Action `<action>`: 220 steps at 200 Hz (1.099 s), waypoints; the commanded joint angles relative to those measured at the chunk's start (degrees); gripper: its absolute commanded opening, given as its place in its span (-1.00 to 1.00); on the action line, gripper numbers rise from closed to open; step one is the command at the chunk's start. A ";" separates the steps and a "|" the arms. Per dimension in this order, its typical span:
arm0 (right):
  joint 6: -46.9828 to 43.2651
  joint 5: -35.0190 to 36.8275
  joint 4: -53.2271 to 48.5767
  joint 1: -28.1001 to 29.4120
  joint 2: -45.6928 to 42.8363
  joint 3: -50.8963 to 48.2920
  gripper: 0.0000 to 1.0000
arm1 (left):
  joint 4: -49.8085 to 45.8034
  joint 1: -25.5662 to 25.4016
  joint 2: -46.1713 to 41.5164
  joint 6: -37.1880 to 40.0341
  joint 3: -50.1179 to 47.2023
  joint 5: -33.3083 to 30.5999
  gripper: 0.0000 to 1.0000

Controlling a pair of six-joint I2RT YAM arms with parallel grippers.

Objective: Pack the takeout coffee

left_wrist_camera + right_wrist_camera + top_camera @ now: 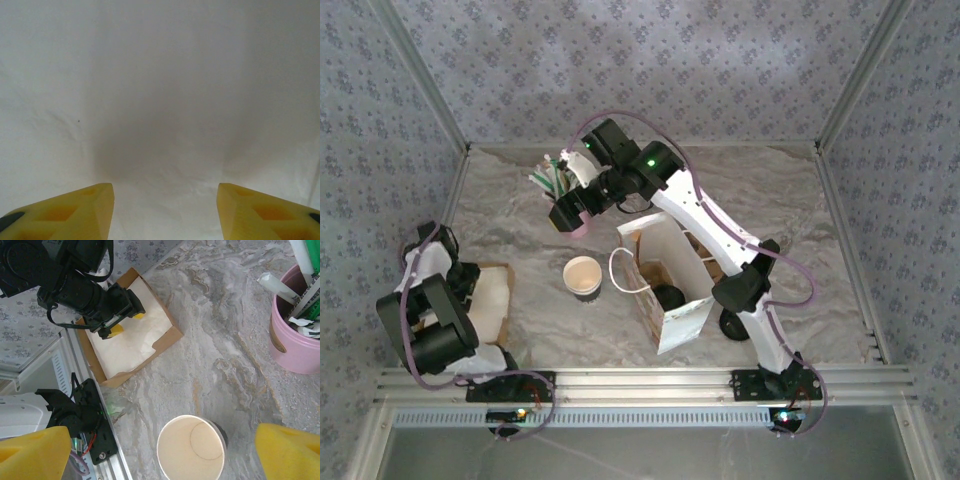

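The lidless coffee cup [583, 275] stands mid-way along the bench [770, 200] beside the paper bag [665, 290], the right gripper [160, 440] spread wide toward it, likely to grasp it, while the left gripper [165, 190], parted and empty, hovers over the napkin box [495, 300] at the left edge.

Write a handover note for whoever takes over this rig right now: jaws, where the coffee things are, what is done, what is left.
Left gripper: jaws open, empty, over white napkins in the cardboard box.
Right gripper: jaws wide open, empty, above the table by the paper cup.
Paper cup: upright on the table, lidless, left of the white paper bag.
Bag: standing open; a dark round thing inside, lid or not I cannot tell.
Done: nothing certain. Left: lid the cup, set it in the bag.
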 commanded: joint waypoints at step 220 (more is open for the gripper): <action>-0.83 1.14 -2.50 0.69 0.94 1.33 0.93 | -1.76 0.38 -2.84 -0.12 0.05 -2.22 -0.62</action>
